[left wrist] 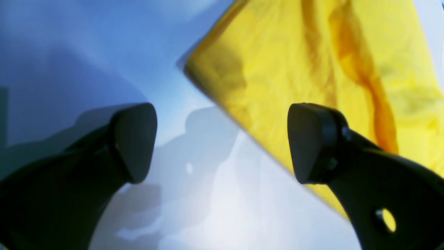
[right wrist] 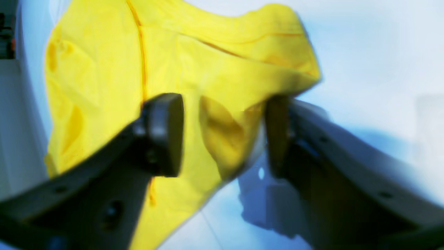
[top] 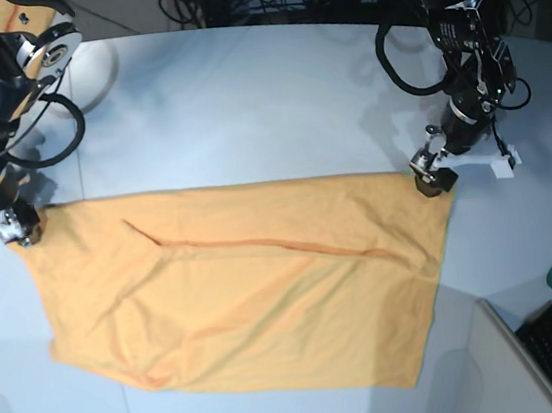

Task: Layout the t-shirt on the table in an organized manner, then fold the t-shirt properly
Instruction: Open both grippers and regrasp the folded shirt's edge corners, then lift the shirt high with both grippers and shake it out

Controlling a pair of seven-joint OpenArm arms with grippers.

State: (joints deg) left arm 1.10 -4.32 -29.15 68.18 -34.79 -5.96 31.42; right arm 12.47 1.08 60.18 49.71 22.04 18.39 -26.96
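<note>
Left tool (left wrist: 222, 142): jaws spread wide, nothing between them. One finger (left wrist: 135, 142) hangs over bare worktop (left wrist: 208, 194); the other finger (left wrist: 308, 142) stands over the edge of the t-shirt (left wrist: 312, 69), at one of its corners. In the base view this left tool (top: 435, 179) sits at the cloth's far corner on that view's right.

Right tool (right wrist: 225, 139): jaws part-way apart, with a raised fold of the t-shirt (right wrist: 222, 139) lying between the pads. Whether the pads press on the fold cannot be told; the picture is blurred. In the base view this right tool (top: 19, 230) sits at the far corner on that view's left.

T-shirt (top: 246, 291): orange, spread out nearly flat across the near half of the worktop (top: 243, 100), far edge running straight between the two tools. One long crease runs across the middle; a few shallow wrinkles near the left side. Near edge lies close to the worktop's front rim.
</note>
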